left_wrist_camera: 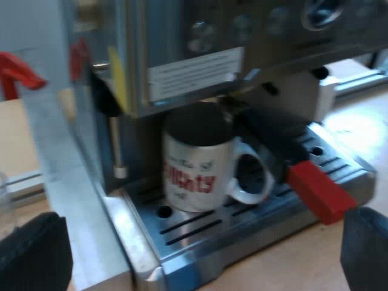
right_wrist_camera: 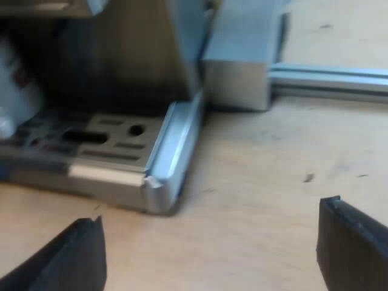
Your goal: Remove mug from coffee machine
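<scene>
**Mug on the tray, both pincers empty, tight way out under the holder**

Left pincer [left_wrist_camera: 200, 242] is spread and holds nothing. It sits off the machine's [left_wrist_camera: 200, 54] front, facing the mug [left_wrist_camera: 194, 163] but well apart from it. Right pincer [right_wrist_camera: 212, 224] is also spread and empty, over bare bench [right_wrist_camera: 273, 176] just off the machine's tray corner.

The mug is upright on the machine's tray [left_wrist_camera: 200, 233], close under the holder [left_wrist_camera: 233, 112] locked into the machine's front. It is white with red print, and its ear points toward the holder's handle [left_wrist_camera: 273, 148].

Risks, as I judge them:
- The handle's red end [left_wrist_camera: 318, 191] juts out over the tray's front edge, right beside the mug's ear. A finger going for the ear could knock it.
- There is little room above the rim, so a straight lift would likely hit the holder. The mug probably has to slide out toward the machine's front first.
- The steam wand [left_wrist_camera: 115, 139] hangs at the mug's other side, so a wide-spread finger could catch it.
- The tray is slotted metal, so a dragged mug may snag or tip. Contents can't be told, so a spill is possible.

Farther off, a white label [left_wrist_camera: 194, 73] and dials sit on the machine's face above the mug. Beyond the machine's tray corner are a grey block [right_wrist_camera: 236, 66] and a metal rail [right_wrist_camera: 333, 79] on the bench, clear of the mug's way out.
</scene>
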Robot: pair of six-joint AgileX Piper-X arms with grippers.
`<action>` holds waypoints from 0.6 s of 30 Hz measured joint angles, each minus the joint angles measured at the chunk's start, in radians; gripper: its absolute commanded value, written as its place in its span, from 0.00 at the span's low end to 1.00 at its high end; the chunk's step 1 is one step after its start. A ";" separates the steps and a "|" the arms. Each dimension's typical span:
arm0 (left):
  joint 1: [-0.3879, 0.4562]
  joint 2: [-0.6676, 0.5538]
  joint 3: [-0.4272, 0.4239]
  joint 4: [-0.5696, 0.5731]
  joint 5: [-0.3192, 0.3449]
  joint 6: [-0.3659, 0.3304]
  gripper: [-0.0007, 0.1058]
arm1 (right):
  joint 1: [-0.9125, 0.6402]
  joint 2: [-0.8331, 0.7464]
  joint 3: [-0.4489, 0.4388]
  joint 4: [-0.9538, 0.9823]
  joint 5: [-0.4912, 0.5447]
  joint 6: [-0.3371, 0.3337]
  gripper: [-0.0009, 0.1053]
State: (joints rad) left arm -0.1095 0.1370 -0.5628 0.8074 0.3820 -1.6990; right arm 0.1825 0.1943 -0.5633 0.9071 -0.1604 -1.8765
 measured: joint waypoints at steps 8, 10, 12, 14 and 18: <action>0.000 0.062 0.067 -0.072 0.114 0.000 0.86 | 0.186 0.132 -0.008 -0.142 -0.029 -0.023 0.69; 0.000 0.062 0.103 -0.112 0.131 0.000 0.86 | 0.236 0.163 -0.008 -0.170 -0.029 -0.026 0.69; 0.000 0.062 0.140 -0.146 0.137 0.000 0.86 | 0.296 0.201 -0.009 -0.196 -0.029 -0.026 0.69; 0.000 0.063 0.171 -0.185 0.140 0.000 0.86 | 0.341 0.233 -0.009 -0.210 -0.029 -0.027 0.69; 0.000 0.064 0.224 -0.256 0.173 0.000 0.86 | 0.413 0.291 -0.009 -0.255 -0.019 -0.027 0.69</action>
State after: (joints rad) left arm -0.1095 0.2012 -0.3385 0.5513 0.5551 -1.6990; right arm 0.5951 0.4850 -0.5725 0.6517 -0.1792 -1.9036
